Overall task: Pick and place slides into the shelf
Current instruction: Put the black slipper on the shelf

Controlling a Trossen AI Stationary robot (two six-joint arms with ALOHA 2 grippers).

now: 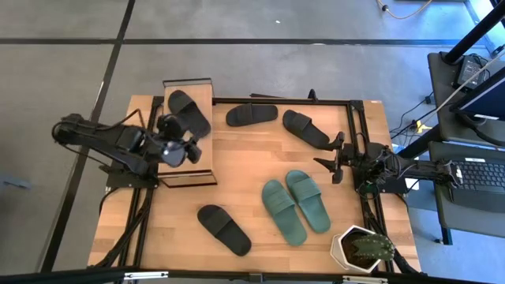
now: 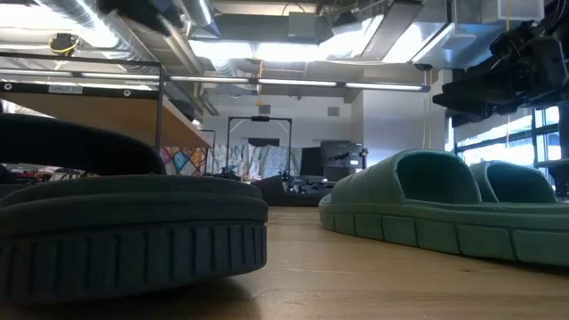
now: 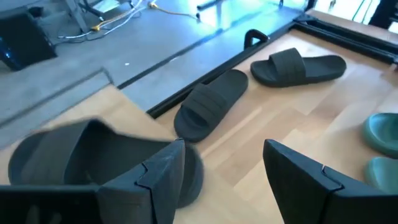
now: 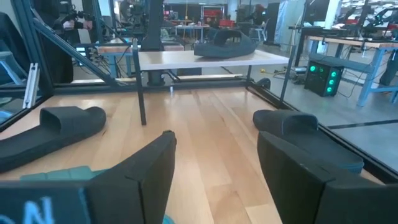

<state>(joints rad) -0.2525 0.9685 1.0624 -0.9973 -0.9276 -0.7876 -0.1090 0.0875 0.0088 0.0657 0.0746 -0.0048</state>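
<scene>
Nearest the front edge of the large light wooden tabletop (image 1: 245, 173) lies a single black rubber slide sandal (image 1: 223, 229), angled, with a potted cactus in a white faceted pot (image 1: 361, 248) at the front right corner. Just behind it the pair of teal-green rubber slides (image 1: 296, 204) rests side by side, toes angled toward the back left; in the low view they sit right of centre (image 2: 444, 209). At mid-table the left arm reaches in from the left edge, bent at the elbow, its wrist level over the small shelf with a light wooden top board and thin black frame (image 1: 189, 130). The left gripper (image 1: 192, 151) hovers over the shelf's front half with its two dark fingers (image 3: 158, 177) partly open, holding nothing. One black slide on the shelf (image 1: 189, 112) lies diagonally across the board, just beyond the gripper. Opposite, the right arm stretches in low from the right edge, and the right gripper (image 1: 338, 158) points toward the table's middle with its fingers (image 4: 146, 171) parted and empty, clear of every sandal. Farther back, two more black slides lie on the tabletop: one (image 1: 252, 114) just right of the shelf and another (image 1: 306, 128) angled near the right gripper.
</scene>
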